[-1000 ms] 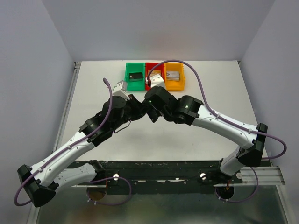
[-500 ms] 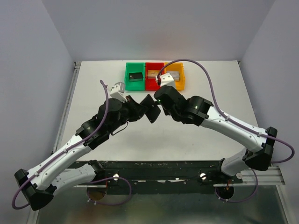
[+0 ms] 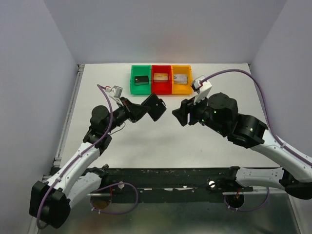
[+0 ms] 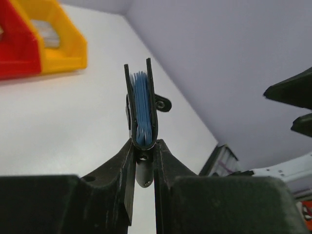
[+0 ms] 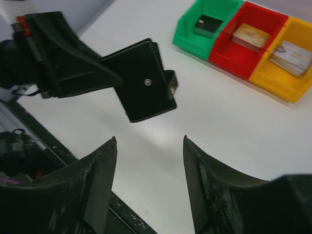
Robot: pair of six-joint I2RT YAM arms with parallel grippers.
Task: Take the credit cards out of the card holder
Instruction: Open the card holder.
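Note:
The card holder (image 3: 156, 106) is a black wallet held up off the table, with my left gripper (image 3: 144, 110) shut on one end of it. In the left wrist view the card holder (image 4: 141, 105) stands edge-on, nearly folded, blue card edges showing between the black covers above my left gripper (image 4: 142, 145). My right gripper (image 3: 178, 113) hangs open just to its right, apart from it and holding nothing. In the right wrist view the card holder (image 5: 144, 87) lies beyond my right gripper (image 5: 150, 141). Only the edges of the credit cards show in the slots.
Three bins stand in a row at the back: green (image 3: 132, 80) with a black block, red (image 3: 154, 80) with a tan block, yellow (image 3: 190, 80) with a silver-grey block. The table's left edge rail (image 3: 73, 105) runs beside my left arm.
My right gripper left the card holder, rose, moved slightly right and opened wide. My left arm swung the card holder slightly back and left.

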